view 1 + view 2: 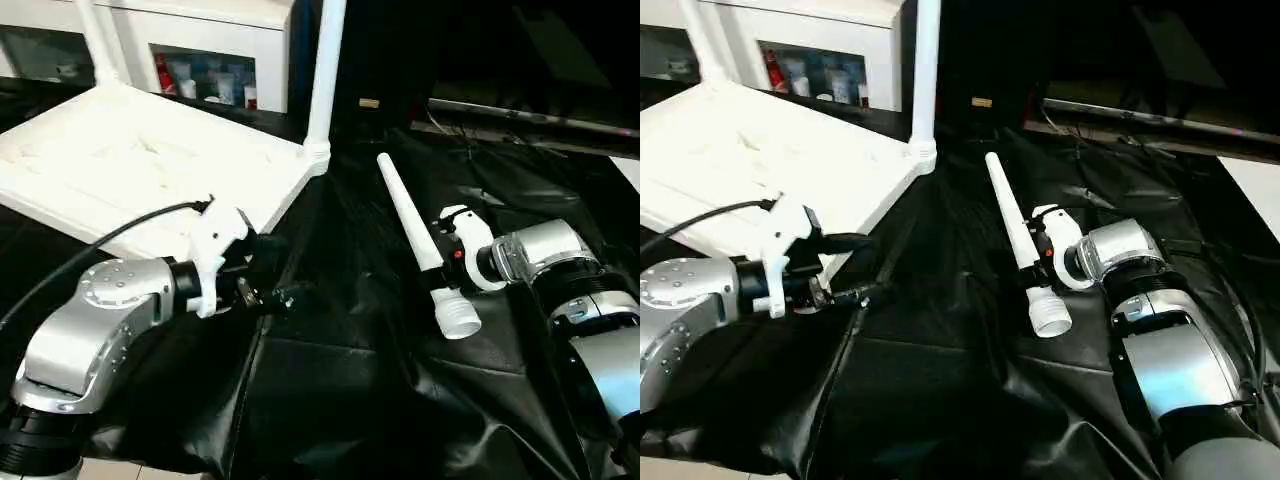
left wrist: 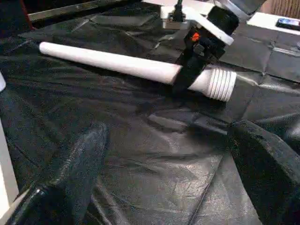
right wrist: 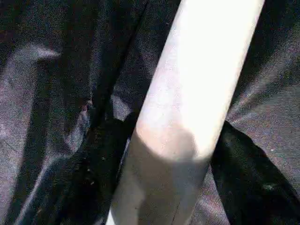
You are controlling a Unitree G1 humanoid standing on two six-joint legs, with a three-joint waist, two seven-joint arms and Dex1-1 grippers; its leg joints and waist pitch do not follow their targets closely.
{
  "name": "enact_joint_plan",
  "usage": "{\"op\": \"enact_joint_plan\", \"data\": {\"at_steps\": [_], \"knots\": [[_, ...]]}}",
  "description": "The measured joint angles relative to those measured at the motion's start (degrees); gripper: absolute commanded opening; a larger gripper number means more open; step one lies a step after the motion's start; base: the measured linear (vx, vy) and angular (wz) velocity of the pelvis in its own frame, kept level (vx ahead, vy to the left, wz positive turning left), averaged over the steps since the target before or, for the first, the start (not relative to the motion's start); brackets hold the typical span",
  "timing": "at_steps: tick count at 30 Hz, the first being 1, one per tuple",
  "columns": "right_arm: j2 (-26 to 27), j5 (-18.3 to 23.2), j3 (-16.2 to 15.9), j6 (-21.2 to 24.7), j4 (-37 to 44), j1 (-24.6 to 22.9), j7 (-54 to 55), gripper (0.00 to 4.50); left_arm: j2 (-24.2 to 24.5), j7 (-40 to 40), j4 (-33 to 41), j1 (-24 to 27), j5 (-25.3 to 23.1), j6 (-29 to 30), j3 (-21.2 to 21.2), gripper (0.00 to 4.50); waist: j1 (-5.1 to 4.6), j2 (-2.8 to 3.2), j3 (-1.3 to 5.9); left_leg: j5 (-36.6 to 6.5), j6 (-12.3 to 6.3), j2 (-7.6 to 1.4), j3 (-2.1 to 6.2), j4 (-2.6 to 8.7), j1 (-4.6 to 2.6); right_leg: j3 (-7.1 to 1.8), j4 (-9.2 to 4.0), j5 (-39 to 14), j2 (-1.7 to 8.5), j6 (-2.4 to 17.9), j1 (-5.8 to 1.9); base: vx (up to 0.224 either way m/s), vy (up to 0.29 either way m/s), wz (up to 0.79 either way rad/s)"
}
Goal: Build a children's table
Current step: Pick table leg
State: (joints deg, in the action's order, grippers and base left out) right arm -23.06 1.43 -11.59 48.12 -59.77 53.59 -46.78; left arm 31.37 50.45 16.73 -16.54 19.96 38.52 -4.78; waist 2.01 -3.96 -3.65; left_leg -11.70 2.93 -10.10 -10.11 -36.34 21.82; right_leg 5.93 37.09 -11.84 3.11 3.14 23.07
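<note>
The children's table top [image 1: 120, 160] lies upside down at the left, ribbed underside up. Two white legs [image 1: 325, 70] [image 1: 97, 40] stand upright in its far corner sockets. A third leg [image 1: 405, 210] lies on the black cloth, collared end [image 1: 458, 315] toward me. My right gripper [image 1: 440, 262] straddles this leg just above the collar. In the right wrist view its black fingers [image 3: 93, 159] press against both sides of the tube [image 3: 197, 93]. My left gripper [image 1: 285, 270] hovers open beside the top's near right edge, holding nothing.
Black crinkled cloth [image 1: 350, 380] covers the work surface. A white cabinet [image 1: 200, 40] with small items inside stands behind the table top. Dark rails [image 1: 530, 115] run along the back right. A cable [image 1: 100, 245] loops over my left forearm.
</note>
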Motion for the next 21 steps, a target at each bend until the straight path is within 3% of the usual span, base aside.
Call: {"op": "enact_joint_plan", "data": {"at_steps": [8, 13, 17, 21], "knots": [[0.1, 0.6, 2.4, -0.6, -1.6, 0.0, 0.2, 1.95, 0.7, -0.1, 0.0, 0.0, 0.7, 0.0, 0.5, 4.50, -0.01, -0.09, 0.06, 0.0, 0.00, 0.00, 0.00, 0.00, 0.01, 0.00, -0.01, 0.0, 0.00, 0.0, 0.00, 0.000, 0.000, 0.00], [0.1, 1.8, 5.0, -0.3, -2.1, -0.2, 1.7, 1.86, -1.7, -1.8, -1.7, -2.3, 2.9, -0.6, 4.4, 4.50, 0.09, -0.14, 0.03, 0.0, 0.00, 0.00, 0.00, 0.00, 0.02, 0.00, 0.01, 0.0, 0.00, 0.0, 0.00, 0.000, 0.000, 0.00], [-0.8, 5.8, 10.0, 0.7, 1.7, -3.8, 1.1, 1.85, -5.5, -5.9, -4.9, -8.0, 4.7, -2.5, 9.1, 4.50, 0.52, -0.15, 0.03, 0.0, -0.04, 0.00, 0.00, -0.02, 0.04, -0.02, -0.02, 0.0, 0.00, 0.0, -0.07, 0.000, 0.000, 0.00], [-1.2, 10.1, 15.6, 0.8, 7.8, -8.0, 0.9, 1.85, -8.4, -8.8, -8.2, -10.7, 4.9, -3.5, 9.3, 4.50, 0.98, -0.17, 0.03, 0.2, -0.22, 0.00, -0.06, -0.02, 0.08, -0.06, -0.04, 0.0, 0.00, 0.0, -0.03, 0.000, 0.000, 0.00]]}}
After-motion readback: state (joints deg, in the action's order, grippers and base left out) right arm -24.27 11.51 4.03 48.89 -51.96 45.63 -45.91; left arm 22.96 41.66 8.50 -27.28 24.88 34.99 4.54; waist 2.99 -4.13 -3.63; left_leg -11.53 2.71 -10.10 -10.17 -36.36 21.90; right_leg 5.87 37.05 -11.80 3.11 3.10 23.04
